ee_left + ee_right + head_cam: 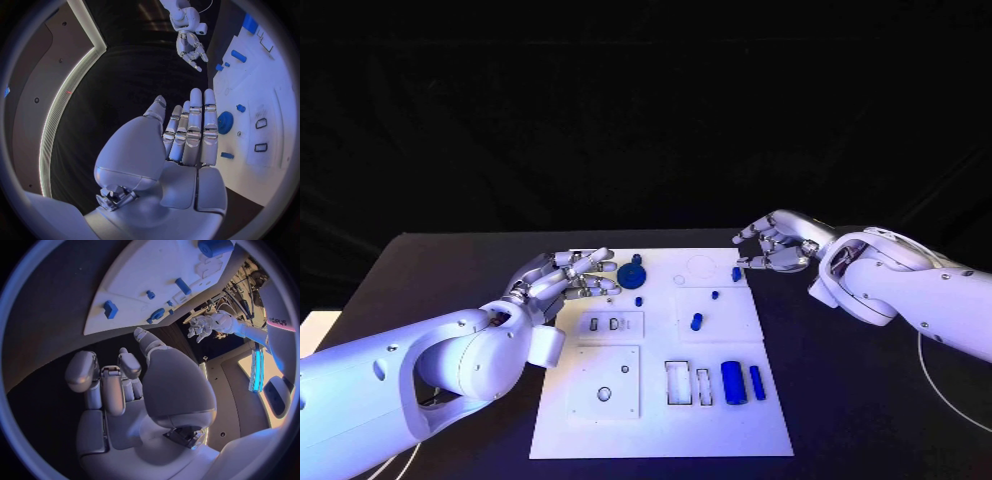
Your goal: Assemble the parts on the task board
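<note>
White rectangular task board (733,425): one
Small blue plastic parts on the board: about eight, among them a round disc (632,277) and two long cylinders (734,382)
Silver many-fingered hands: two, left (571,278) and right (776,245)
Black worktop (430,270): one

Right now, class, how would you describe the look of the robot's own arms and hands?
Both arms have smooth, rounded white shells with bulbous joints. The left hand and right hand are silver metal with segmented fingers. A thin pale cable hangs beside the right arm, and grey lettering marks the torso.
</note>
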